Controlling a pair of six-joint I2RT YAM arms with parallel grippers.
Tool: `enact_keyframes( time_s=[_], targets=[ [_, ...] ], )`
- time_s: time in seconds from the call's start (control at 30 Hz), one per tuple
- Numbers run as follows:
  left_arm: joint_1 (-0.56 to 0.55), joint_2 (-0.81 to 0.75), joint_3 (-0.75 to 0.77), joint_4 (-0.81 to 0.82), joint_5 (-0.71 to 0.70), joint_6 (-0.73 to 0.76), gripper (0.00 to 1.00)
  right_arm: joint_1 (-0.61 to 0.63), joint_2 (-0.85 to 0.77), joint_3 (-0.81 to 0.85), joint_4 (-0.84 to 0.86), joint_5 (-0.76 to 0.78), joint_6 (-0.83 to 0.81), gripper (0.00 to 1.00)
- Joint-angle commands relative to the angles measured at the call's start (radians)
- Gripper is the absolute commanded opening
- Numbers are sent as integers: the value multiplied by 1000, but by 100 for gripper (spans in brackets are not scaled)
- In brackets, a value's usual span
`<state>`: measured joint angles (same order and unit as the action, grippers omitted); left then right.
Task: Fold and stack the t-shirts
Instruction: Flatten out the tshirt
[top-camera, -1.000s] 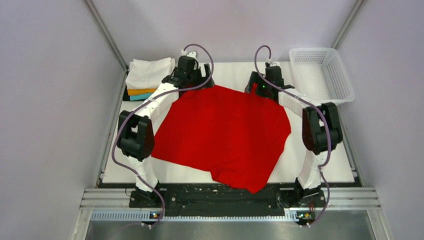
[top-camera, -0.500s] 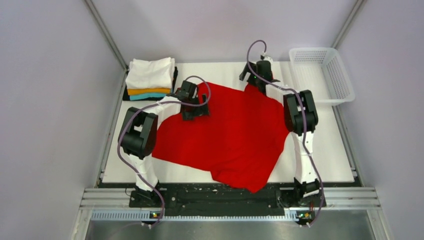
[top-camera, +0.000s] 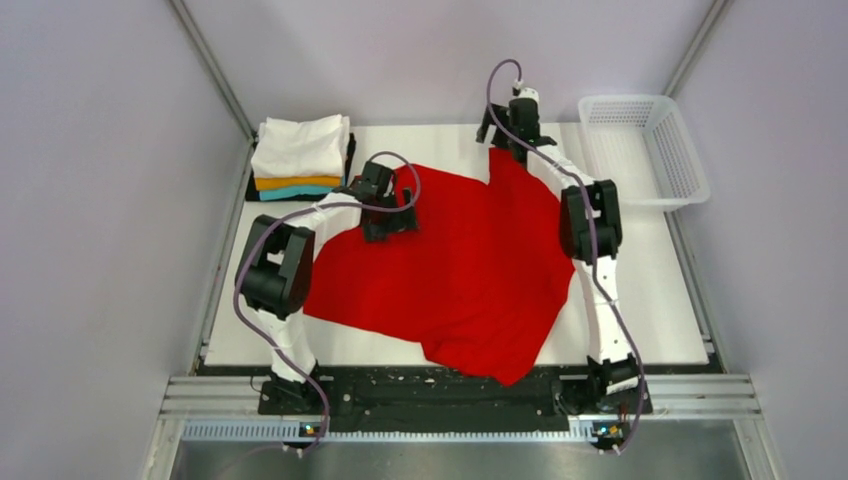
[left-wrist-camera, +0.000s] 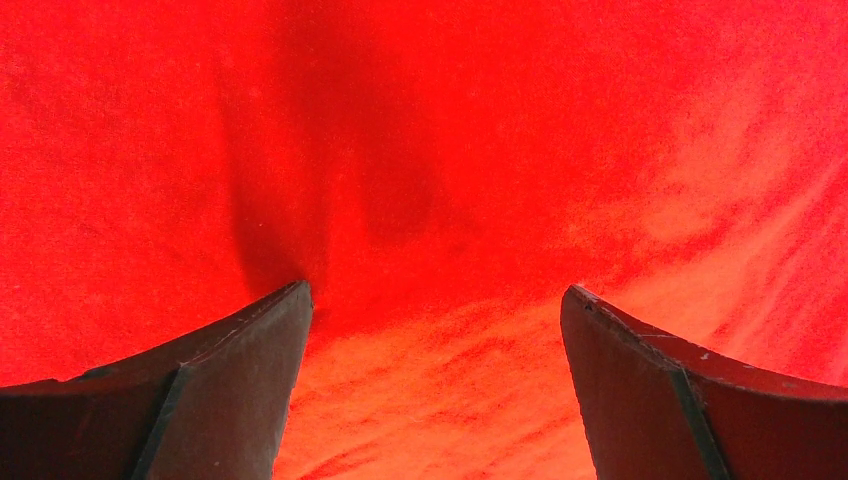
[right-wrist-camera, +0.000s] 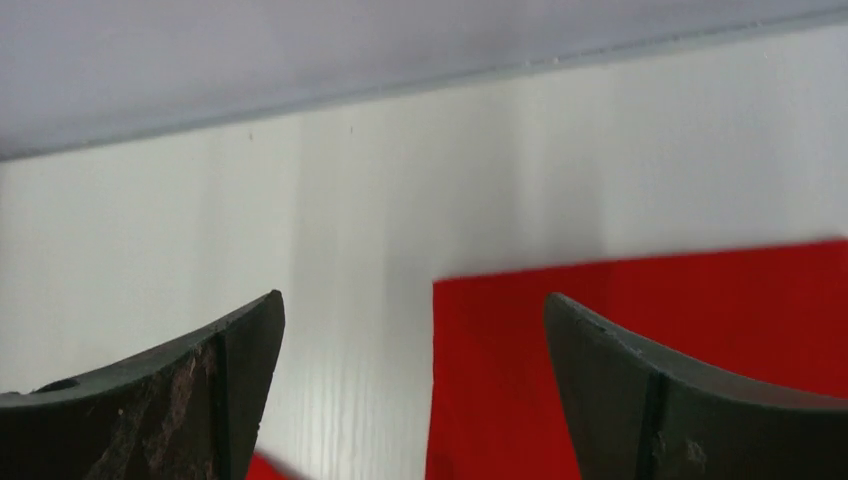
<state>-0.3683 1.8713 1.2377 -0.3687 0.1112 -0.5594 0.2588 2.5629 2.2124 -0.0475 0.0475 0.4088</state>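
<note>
The red t-shirt (top-camera: 455, 265) lies spread across the middle of the white table (top-camera: 660, 300), its near corner hanging over the front edge. My left gripper (top-camera: 388, 218) is over the shirt's far left part; in the left wrist view (left-wrist-camera: 435, 290) its jaws stand wide apart with only red cloth (left-wrist-camera: 430, 150) under them. My right gripper (top-camera: 503, 140) is at the shirt's far corner near the back edge. In the right wrist view (right-wrist-camera: 412, 296) it is open, and the red corner (right-wrist-camera: 600, 330) lies flat on the table between and beyond the fingers.
A stack of folded t-shirts (top-camera: 300, 158), white on top with orange and teal below, sits at the back left corner. A white mesh basket (top-camera: 645, 150) stands at the back right. The back wall rises just beyond the right gripper.
My left gripper came back from the far edge onto the shirt, then stayed. My right arm reached farther toward the back wall, and the shirt's far right corner now lies farther back.
</note>
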Motion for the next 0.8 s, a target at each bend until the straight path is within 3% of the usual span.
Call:
enact_keyframes(
  time_s=[0.0,0.2,0.33,0.53,0.77],
  targets=[
    [1,39,112,-53,-75,-22,99,4,-403,-322,-50,-36,-68,99],
    [23,148,305,-60,-156,-11,99,77,-856,-953,-29,-22,-24,99],
    [29,227,371,-52,-191,12,99,95,-1021,-1215,-77,-110,91,99],
    [39,308,443,-16,-185,29,99,109,-1138,-1413,-167,-135,140,99],
    [51,375,492,58,-317,29,99,83,-1134,-1461,-293,-94,134,99]
  ],
)
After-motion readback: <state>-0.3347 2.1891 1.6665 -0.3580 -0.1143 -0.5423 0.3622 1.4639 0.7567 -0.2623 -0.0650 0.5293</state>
